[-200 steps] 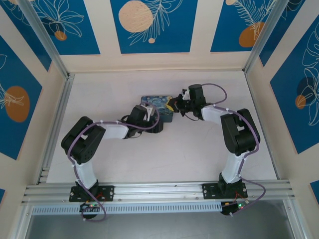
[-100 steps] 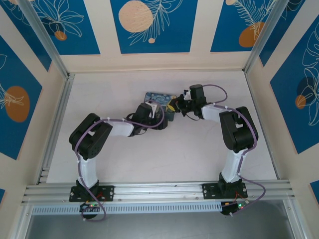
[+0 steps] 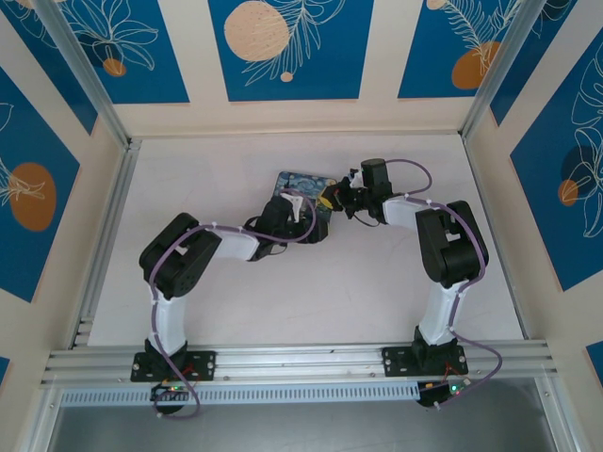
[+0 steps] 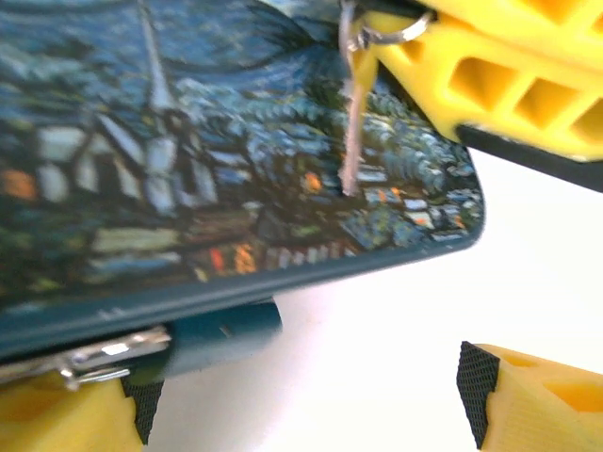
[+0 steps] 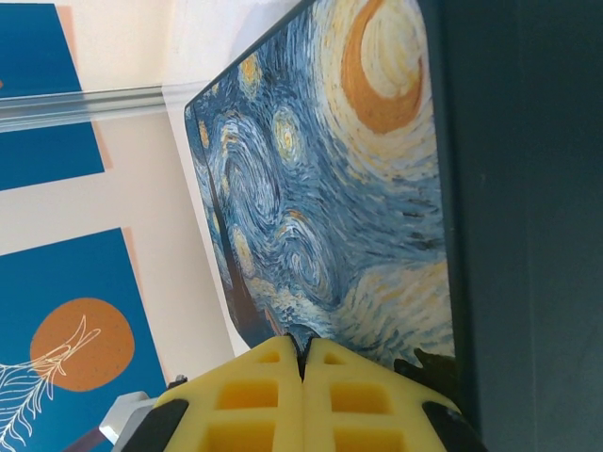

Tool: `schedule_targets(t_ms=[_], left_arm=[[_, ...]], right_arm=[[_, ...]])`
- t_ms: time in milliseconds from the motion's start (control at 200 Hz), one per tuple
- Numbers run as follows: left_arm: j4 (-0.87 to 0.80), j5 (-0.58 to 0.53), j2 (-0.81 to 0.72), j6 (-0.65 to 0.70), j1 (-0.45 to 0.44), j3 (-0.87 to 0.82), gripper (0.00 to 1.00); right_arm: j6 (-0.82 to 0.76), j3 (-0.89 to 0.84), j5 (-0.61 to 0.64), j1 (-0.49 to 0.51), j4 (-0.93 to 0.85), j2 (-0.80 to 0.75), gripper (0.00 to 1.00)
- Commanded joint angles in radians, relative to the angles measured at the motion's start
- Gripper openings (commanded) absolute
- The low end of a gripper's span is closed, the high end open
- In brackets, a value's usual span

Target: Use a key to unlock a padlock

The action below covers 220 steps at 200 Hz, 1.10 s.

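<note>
Right gripper (image 5: 303,363) has its yellow fingers pressed together, pinching the ring of the key (image 4: 350,132), which dangles against the lid of the painted box (image 4: 188,169). Left gripper (image 4: 306,395) stands spread wide at the box's lower edge, over the white table (image 4: 396,320).

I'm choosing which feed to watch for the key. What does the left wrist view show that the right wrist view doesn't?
Left wrist: the key dangling by its ring from a yellow finger of the right claw, the left claw open, and a shiny metal fitting under the box's edge.
Right wrist: the right claw pressed shut, the painted moon and the wall panels.
Both: the painted box.
</note>
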Motion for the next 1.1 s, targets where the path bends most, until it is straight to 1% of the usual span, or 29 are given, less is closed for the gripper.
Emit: schedule_targets(t_ms=[0,85,255,415,700,855,1030,1095], left_arm=[[0.122,0.053,0.012,-0.089,-0.009,-0.025,0.83],[0.15,0.036,0.02,-0.12,-0.009,-0.038,0.83],[0.146,-0.004,0.032,-0.139,-0.01,-0.044,0.82],[0.139,-0.084,0.021,-0.158,-0.006,-0.075,0.83],[0.157,-0.155,0.024,-0.2,0.008,-0.108,0.83],[0.216,-0.145,0.046,-0.254,0.024,-0.12,0.83],[0.264,-0.102,0.084,-0.28,0.025,-0.098,0.83],[0.281,-0.102,0.093,-0.292,0.025,-0.096,0.83]], right_arm=[[-0.003,0.014,-0.009,-0.007,-0.032,0.026,0.0],[-0.005,0.014,-0.011,-0.01,-0.032,0.027,0.0],[-0.005,0.01,-0.017,-0.013,-0.029,0.027,0.0],[-0.004,0.005,-0.021,-0.02,-0.023,0.028,0.0],[0.001,0.001,-0.028,-0.02,-0.018,0.028,0.0],[0.003,-0.003,-0.029,-0.022,-0.018,0.027,0.0],[0.011,-0.01,-0.026,-0.022,-0.015,0.026,0.0],[0.012,-0.013,-0.024,-0.021,-0.015,0.025,0.0]])
